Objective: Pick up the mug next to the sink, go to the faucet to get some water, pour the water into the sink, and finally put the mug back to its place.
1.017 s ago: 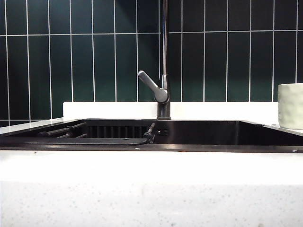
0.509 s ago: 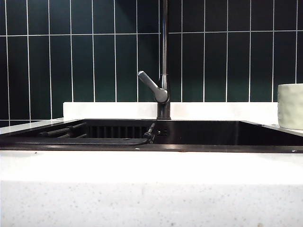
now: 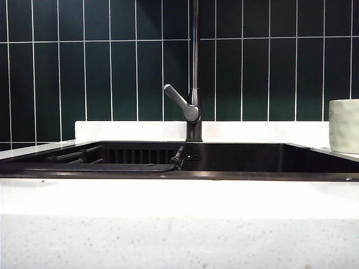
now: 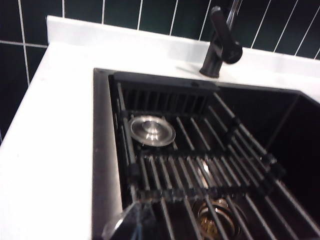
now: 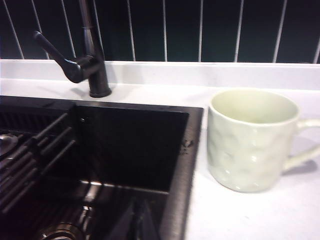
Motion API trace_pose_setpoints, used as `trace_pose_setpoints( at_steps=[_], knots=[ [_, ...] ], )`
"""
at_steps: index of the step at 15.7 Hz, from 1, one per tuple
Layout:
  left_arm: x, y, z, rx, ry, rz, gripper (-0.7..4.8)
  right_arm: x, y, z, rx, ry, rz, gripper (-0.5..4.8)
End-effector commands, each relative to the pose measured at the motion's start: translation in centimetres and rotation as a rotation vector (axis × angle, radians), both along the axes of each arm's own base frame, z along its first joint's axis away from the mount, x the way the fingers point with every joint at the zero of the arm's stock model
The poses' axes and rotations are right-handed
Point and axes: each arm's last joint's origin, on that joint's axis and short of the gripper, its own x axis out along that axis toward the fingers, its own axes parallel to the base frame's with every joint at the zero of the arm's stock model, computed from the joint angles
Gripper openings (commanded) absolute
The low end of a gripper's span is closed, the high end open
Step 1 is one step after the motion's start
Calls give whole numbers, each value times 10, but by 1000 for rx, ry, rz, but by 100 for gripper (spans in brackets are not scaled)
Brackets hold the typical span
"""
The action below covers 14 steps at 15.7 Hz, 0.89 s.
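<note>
1. Jaws on both grippers were together and held nothing: the left gripper [image 4: 131,222] hung over the sink [image 3: 235,175], the right gripper [image 5: 134,220] over its other end near the mug [image 5: 250,140].
2. That mug sat upright on the counter [image 5: 240,215] just beside the sink's rim, apparently either not yet picked up or already returned.
3. At the back rose the faucet [image 3: 194,73]; rack bars [image 4: 200,170] and a drain strainer [image 4: 152,131] lay in the basin, nothing blocking the mug.

a kitchen: black sink [image 3: 235,159], faucet [image 3: 194,67], green wall tiles [image 3: 112,61].
</note>
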Motion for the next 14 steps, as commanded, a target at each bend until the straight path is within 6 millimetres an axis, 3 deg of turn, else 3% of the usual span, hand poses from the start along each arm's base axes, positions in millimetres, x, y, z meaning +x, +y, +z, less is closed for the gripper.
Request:
trace_pose_setpoints(
  at_steps=[1, 11, 14],
  knots=[
    [-5, 1, 8, 94, -7, -13, -3, -7, -3, 5, 10, -50, -40, -2],
    [-6, 1, 8, 96, 0, -9, -3, -16, -4, -17, 6, 68, -89, -1],
    [-5, 1, 7, 96, 0, -10, -3, -14, -1, -25, -121, 72, -2, -1]
  ],
)
